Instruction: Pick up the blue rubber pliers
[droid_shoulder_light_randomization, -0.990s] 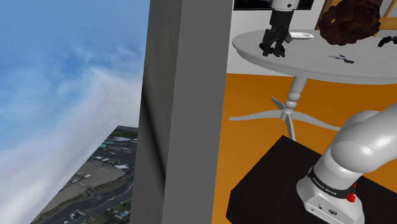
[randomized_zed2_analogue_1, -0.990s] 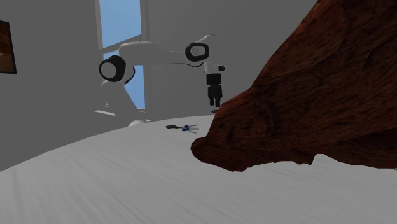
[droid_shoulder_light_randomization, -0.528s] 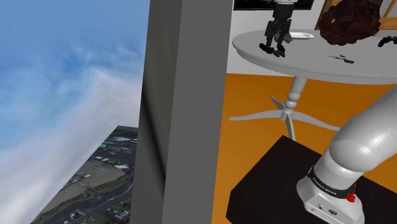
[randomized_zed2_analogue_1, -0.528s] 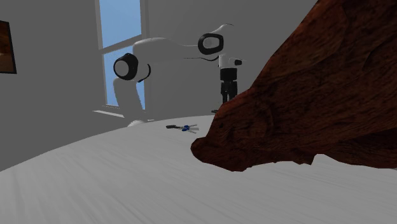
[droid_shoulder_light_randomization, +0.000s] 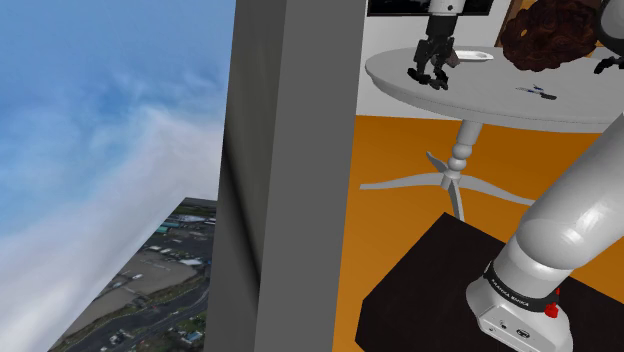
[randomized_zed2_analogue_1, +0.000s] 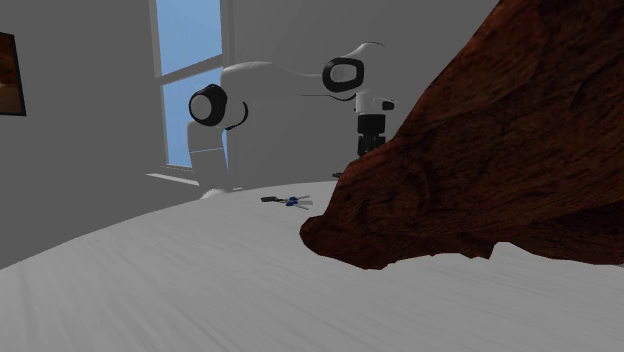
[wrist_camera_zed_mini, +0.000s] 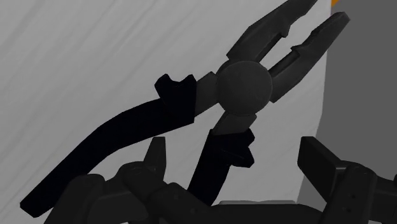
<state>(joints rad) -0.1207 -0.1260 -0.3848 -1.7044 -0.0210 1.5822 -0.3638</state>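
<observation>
Dark pliers (wrist_camera_zed_mini: 243, 86) lie on the white round table (droid_shoulder_light_randomization: 560, 115), jaws pointing away from my hand. They look dark all over, with very dark blue handles. My gripper (wrist_camera_zed_mini: 234, 145) hangs right over them, open, with one handle running between the fingers (wrist_camera_zed_mini: 156, 153) and touching neither. In the shoulder view the gripper (droid_shoulder_light_randomization: 429, 76) stands low over the table's left part. In the second exterior view the gripper (randomized_zed2_analogue_1: 370, 135) points down, and its tips are hidden behind a brown lump.
A small tool with a blue middle (droid_shoulder_light_randomization: 537, 92) (randomized_zed2_analogue_1: 292, 201) lies apart on the table. A large brown object (droid_shoulder_light_randomization: 548, 35) (randomized_zed2_analogue_1: 480, 150), a plate (droid_shoulder_light_randomization: 475, 56) and a black item (droid_shoulder_light_randomization: 607, 65) stand at the back. A grey pillar (droid_shoulder_light_randomization: 290, 170) rises beside the stand (droid_shoulder_light_randomization: 420, 290).
The arm swung toward the second exterior view's right, carrying the gripper partly behind the brown object. In the shoulder view the gripper shifted slightly farther back over the table.
</observation>
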